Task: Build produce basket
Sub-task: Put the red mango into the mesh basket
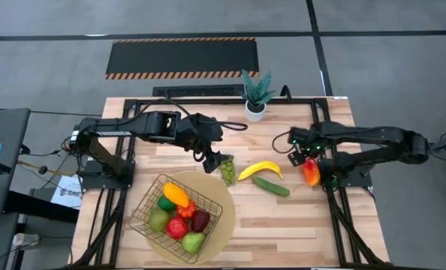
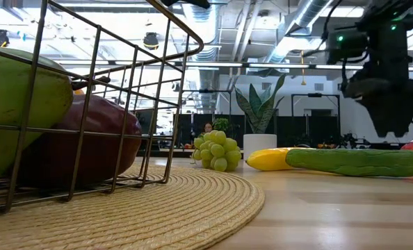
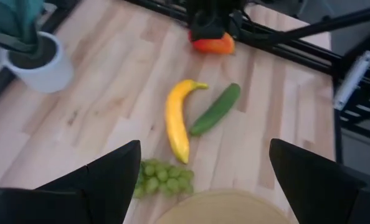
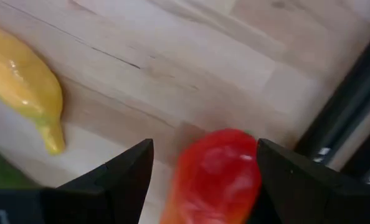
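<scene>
Left gripper open over grapes; right gripper open, half-hiding mango.

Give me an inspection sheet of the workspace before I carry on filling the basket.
Surface: light wooden table; round woven mat under the basket.
Job's things: wire basket holds several fruits; green grapes, banana, cucumber and red-orange mango lie on the table outside it.
Clutter: potted plant at the far edge.
Grippers: left pincer open, above the grapes; right pincer open, straddling the mango.
Cables: black cable running off the left arm.
Surroundings: striped floor mat beyond the table; papers at the left.
</scene>
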Robot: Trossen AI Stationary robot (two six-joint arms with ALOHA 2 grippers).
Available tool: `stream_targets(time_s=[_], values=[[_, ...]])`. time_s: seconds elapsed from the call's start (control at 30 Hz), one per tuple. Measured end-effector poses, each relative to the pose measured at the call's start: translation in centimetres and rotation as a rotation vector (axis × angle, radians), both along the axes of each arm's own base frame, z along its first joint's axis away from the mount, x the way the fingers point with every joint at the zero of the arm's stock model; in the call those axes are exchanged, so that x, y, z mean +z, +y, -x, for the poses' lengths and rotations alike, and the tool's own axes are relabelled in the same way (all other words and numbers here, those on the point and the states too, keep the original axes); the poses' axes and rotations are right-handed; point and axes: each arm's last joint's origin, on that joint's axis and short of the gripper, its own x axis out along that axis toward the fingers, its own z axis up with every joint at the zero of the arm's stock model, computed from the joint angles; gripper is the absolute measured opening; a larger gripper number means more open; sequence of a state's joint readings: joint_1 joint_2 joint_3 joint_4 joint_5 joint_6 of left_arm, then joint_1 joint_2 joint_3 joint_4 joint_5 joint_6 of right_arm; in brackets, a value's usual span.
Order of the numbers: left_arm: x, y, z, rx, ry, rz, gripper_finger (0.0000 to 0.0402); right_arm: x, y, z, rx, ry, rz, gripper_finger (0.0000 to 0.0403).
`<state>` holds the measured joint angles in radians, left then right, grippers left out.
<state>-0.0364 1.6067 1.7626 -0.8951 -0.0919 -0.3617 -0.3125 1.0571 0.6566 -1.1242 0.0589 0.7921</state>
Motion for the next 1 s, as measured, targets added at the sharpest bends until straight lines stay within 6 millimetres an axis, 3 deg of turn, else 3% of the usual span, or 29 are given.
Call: stream_targets(time_s=[0.13,0.53,0.8,1.0], values=[[0.0,-0.1,0.0,-0.038,0.004,0.009,0.0339,-1.2,0.3,-0.9,-0.036,0.086,-0.014,0.0302],[-0.8,0.2,1.1,-0.229,0.150,-0.183,0.0339,-3.5,0.9,-2.3,-0.176,0.274,-0.018,0.0302],[-1.2,1.4,1.7,-0.339,0.236,-0.280,0.0339,-1.8,0.3,-4.3,-0.316,0.271,-0.018,0.0302],[-1.1,2.6,2.4,-0.394,0.256,-0.284,0.0339,0.6,1.7,-5.2,-0.360,0.372,-0.005,0.0302]])
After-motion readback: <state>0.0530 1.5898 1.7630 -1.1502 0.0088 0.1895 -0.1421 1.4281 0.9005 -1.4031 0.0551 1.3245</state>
